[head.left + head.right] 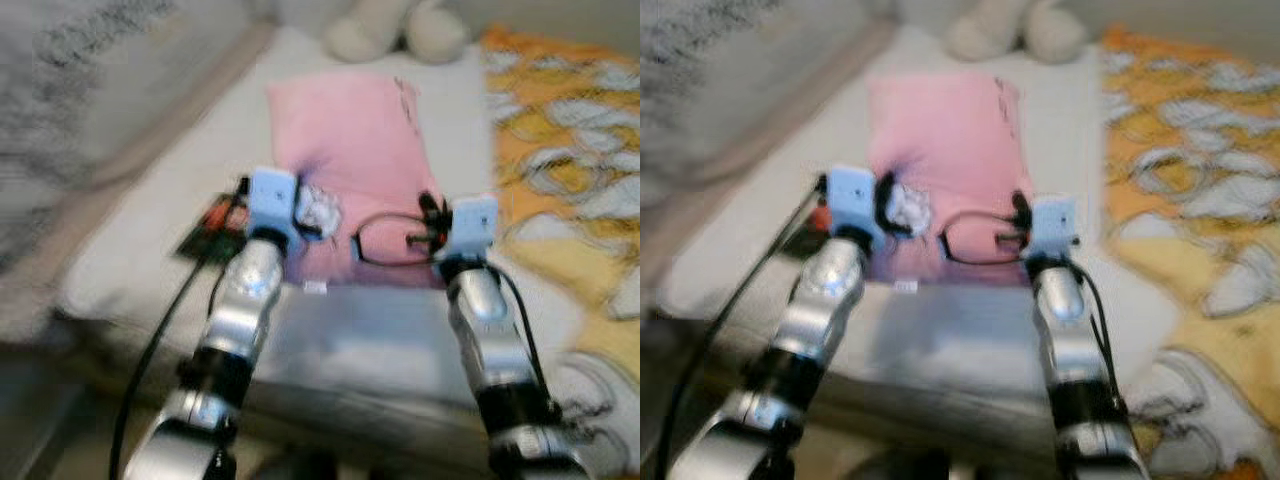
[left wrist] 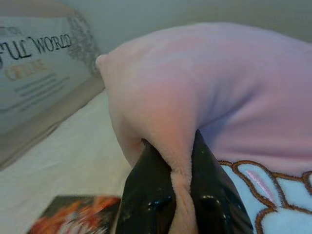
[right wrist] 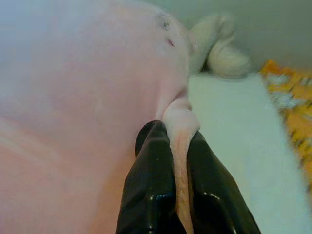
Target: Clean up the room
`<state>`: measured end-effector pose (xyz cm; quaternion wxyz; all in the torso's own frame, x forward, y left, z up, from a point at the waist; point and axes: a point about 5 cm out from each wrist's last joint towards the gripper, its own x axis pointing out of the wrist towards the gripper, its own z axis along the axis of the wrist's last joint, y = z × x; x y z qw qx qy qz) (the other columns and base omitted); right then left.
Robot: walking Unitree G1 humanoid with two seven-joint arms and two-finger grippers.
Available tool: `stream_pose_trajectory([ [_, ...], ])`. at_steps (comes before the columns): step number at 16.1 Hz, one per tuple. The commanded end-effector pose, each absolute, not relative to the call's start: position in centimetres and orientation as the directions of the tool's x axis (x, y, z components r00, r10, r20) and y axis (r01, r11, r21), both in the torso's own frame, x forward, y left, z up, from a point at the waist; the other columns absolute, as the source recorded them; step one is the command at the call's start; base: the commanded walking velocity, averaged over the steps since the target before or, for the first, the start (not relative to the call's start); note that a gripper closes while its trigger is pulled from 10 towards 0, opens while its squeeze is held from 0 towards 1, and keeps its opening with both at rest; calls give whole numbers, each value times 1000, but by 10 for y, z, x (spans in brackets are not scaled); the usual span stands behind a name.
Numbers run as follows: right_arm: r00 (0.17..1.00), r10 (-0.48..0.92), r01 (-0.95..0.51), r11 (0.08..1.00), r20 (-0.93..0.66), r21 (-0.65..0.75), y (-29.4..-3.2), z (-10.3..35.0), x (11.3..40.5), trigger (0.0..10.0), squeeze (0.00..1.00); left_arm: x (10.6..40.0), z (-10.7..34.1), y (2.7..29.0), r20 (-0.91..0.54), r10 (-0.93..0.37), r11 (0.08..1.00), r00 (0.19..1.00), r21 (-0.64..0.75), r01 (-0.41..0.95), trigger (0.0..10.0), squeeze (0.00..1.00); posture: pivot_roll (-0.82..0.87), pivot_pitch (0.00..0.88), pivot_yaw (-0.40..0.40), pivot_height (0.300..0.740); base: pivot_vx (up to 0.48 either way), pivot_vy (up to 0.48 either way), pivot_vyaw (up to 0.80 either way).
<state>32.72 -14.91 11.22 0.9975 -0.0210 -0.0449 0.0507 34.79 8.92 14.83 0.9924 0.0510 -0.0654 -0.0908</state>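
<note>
A pink pillow (image 1: 350, 150) is held up over the white bed (image 1: 190, 190) in front of me. Both arms reach out to its side edges. My left gripper (image 2: 180, 190) is shut on the pillow's left side edge, with pink plush pinched between its black fingers (image 2: 146, 195). At the right side edge my right gripper (image 3: 179, 195) is shut too, a fold of pink fabric (image 3: 180, 126) squeezed between its fingers (image 3: 151, 185). In the head views the blue wrist blocks (image 1: 272, 195) cover the fingertips.
A cream plush toy (image 1: 395, 28) sits at the head of the bed beyond the pillow. An orange and white patterned blanket (image 1: 570, 170) covers the bed's right side. A dark printed card or book (image 1: 212, 232) lies left of the pillow. A grey patterned wall (image 1: 70, 90) runs along the left.
</note>
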Motion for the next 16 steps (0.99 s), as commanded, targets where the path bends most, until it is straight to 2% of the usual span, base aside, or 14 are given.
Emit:
stream_pose_trajectory([
  [1, 994, 38, -33, 998, 103, -52, -162, 113, 326, 10000, 0, 356, 164, 107, 185, -139, 983, 973, 142, 114, 10000, 0, -40, 0, 34, 740, 0, 480, 0],
  [5, 996, 39, -35, 998, 85, -47, -162, 106, 323, 10000, 0, 358, 162, 111, 170, -145, 980, 975, 164, 117, 10000, 0, -50, 0, 48, 740, 0, 480, 0],
  [8, 996, 33, -29, 999, 85, -38, -162, 106, 325, 10000, 0, 361, 155, 117, 124, -102, 991, 987, 96, 90, 10000, 0, -56, 0, 58, 740, 0, 480, 0],
  [10, 995, 34, -30, 999, 91, -37, -162, 107, 325, 10000, 0, 362, 159, 115, 152, -126, 985, 980, 133, 106, 10000, 0, -55, 0, 59, 740, 0, 480, 0],
  [12, 993, 29, -27, 999, 117, -16, -161, 111, 326, 10000, 0, 364, 162, 112, 158, -162, 979, 974, 151, 138, 10000, 47, -54, 0, 56, 740, 0, 480, 0],
  [13, 992, 28, -27, 1000, 125, -7, -160, 112, 326, 10000, 0, 365, 162, 112, 155, -169, 977, 973, 154, 145, 10000, 0, -54, 0, 56, 740, 0, 480, 0],
  [15, 992, 30, -30, 1000, 120, -5, -159, 110, 325, 10000, 0, 365, 156, 107, 124, -189, 964, 974, 213, 159, 10000, 0, -57, 0, 58, 740, 0, 427, 0],
  [16, 993, 27, -27, 1000, 115, -4, -160, 108, 324, 10000, 0, 364, 155, 104, 130, -208, 964, 969, 193, 181, 10000, 0, -60, 0, 59, 740, 0, 0, 0],
])
